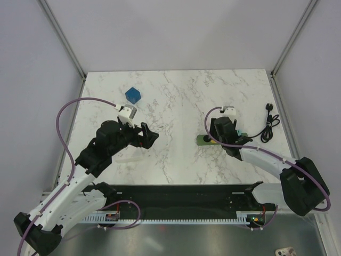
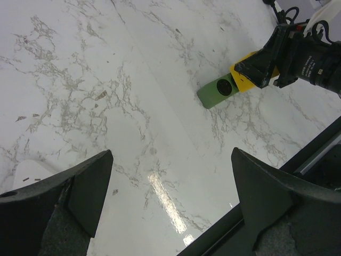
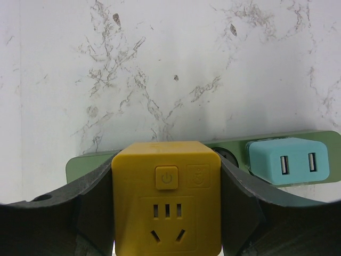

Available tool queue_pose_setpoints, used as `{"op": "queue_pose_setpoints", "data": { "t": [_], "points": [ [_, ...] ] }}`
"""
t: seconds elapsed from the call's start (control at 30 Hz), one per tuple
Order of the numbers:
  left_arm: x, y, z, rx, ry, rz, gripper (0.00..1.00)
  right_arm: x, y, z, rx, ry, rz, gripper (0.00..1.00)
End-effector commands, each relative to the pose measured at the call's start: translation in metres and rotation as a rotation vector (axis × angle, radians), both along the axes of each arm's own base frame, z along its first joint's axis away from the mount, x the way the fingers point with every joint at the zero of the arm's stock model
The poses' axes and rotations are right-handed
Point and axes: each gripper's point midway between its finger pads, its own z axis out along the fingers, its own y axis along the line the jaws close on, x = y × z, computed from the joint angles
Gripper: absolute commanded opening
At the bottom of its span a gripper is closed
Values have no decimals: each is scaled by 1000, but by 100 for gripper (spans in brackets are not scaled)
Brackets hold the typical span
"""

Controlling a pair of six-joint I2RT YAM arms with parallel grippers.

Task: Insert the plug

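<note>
Top external: marble table [image 1: 176, 101], grey walls [image 1: 176, 32]; left tool [image 2: 171, 152] spread; right tool [image 3: 166, 168] pinches plug [image 3: 166, 213].

Two arms over a white marble table [image 1: 181, 101], seen from above.

The left gripper [image 1: 151, 133] hangs over bare marble left of centre, fingers spread, with a blue cube [image 1: 132, 95] well behind it near the far edge. The right gripper [image 1: 217, 137] sits down on a dark green socket strip [image 1: 202, 140]; only the strip's two ends show, and a teal block [image 1: 241, 133] peeks out on the gripper's right. A black plug with a coiled cord [image 1: 268, 126] lies near the table's right edge.
</note>
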Motion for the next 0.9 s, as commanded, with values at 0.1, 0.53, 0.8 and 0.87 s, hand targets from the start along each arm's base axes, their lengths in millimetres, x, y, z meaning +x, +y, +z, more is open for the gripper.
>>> {"op": "queue_pose_setpoints", "data": {
  "t": [0.1, 0.53, 0.8, 0.87],
  "points": [
    [2, -4, 18, -30, -69, -30, 100, -37, 10, -50, 40, 173, -49, 0],
    [1, -3, 21, -36, -81, -22, 100, -36, 26, -68, 50, 115, -103, 0],
    [2, -4, 17, -36, -66, -23, 100, -46, 24, -87, 43, 154, -104, 0],
    [3, -3, 16, -33, -66, -14, 100, -46, 26, -89, 38, 162, -99, 0]
  ]
}}
